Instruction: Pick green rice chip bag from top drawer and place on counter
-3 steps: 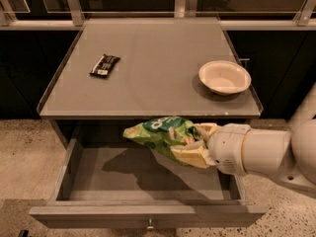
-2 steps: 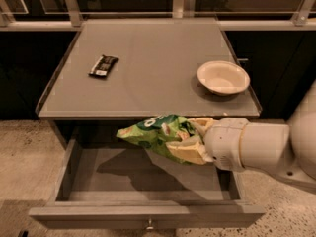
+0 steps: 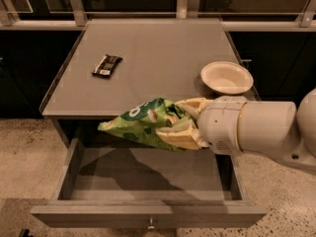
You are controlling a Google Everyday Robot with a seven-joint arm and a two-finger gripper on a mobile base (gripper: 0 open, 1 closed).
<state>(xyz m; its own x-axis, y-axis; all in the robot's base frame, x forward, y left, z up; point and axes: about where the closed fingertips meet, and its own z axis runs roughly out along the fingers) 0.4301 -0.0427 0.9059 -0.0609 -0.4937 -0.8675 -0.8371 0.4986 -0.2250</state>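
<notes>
A: Where is the green rice chip bag (image 3: 140,125) hanging?
B: Over the open top drawer (image 3: 148,179), by the tabletop (image 3: 158,53) edge, the gripper (image 3: 181,122) clamping it between closed jaws. It is needing lift to clear that edge.

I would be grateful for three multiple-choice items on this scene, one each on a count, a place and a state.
1. How many things lie on the counter?
A. one
B. two
C. four

2. Where is the bag?
A. in the tool, over the drawer
B. flat on the counter
C. on the drawer floor

3. The drawer is
A. shut
B. pulled open
C. taken out and set on the ground

Answers:
1 B: only a bar and a bowl lie there.
2 A: the tool is shut on the bag, which hangs clear of the floor below.
3 B: the drawer's floor and side walls show in front of the counter.
</notes>
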